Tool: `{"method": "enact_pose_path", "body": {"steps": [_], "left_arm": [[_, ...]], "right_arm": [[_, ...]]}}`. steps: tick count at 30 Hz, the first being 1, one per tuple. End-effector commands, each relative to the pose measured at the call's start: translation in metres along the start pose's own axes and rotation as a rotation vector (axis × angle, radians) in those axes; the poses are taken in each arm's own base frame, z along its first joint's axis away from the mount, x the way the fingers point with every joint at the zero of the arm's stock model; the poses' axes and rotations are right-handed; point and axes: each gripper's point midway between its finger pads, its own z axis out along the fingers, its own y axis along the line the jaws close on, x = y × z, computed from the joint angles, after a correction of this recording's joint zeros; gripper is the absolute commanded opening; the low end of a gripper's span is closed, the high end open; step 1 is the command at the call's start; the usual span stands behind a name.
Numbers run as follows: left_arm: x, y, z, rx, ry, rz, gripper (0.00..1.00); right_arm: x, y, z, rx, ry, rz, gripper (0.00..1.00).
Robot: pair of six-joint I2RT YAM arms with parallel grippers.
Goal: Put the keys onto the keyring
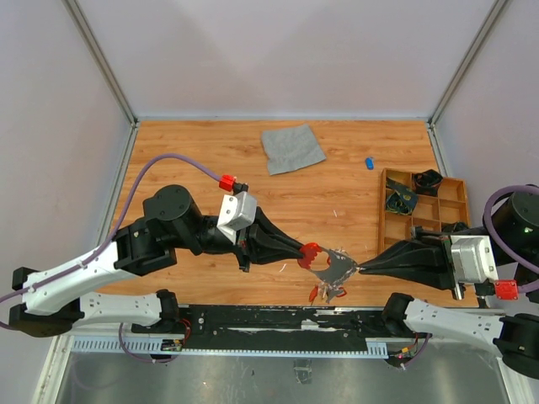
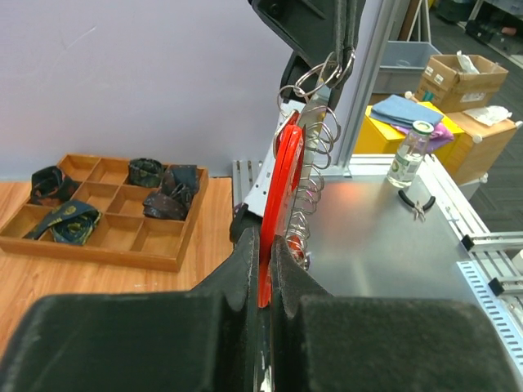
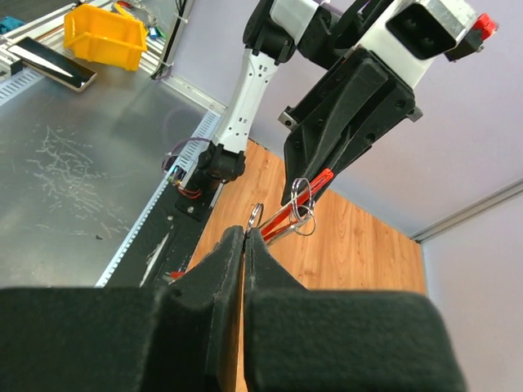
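The red keyring (image 1: 310,252) hangs in the air between the two arms above the table's near edge. My left gripper (image 1: 301,250) is shut on its red loop (image 2: 278,188), which stands edge-on between the fingers (image 2: 245,261). Silvery rings and chain (image 2: 315,163) trail from the loop toward my right gripper (image 1: 360,268). That gripper (image 3: 246,233) is shut on a small silver ring (image 3: 257,215) at the end of the metal piece (image 1: 335,268). Keys with red heads (image 1: 320,293) dangle below it. A tiny blue item (image 1: 369,162), possibly a key, lies apart on the wood.
A grey cloth square (image 1: 291,147) lies at the back of the wooden table (image 1: 194,160). A wooden compartment tray (image 1: 446,210) with dark items sits at the right, near the right arm. A black rail (image 1: 269,318) runs along the near edge.
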Motion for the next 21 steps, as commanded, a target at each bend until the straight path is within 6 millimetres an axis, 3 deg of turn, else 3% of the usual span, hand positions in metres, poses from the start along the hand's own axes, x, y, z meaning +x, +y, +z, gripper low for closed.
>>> {"method": "enact_pose_path", "body": {"steps": [1,21], "left_arm": [[-0.037,0.005,0.000,-0.032,-0.092,0.048,0.00],[-0.027,0.015,0.012,-0.024,-0.043,0.004,0.01]], "right_arm": [[0.015,0.012,0.003,-0.073,0.051,0.063,0.00],[-0.004,0.029,0.015,-0.199,-0.108,0.106,0.00]]}}
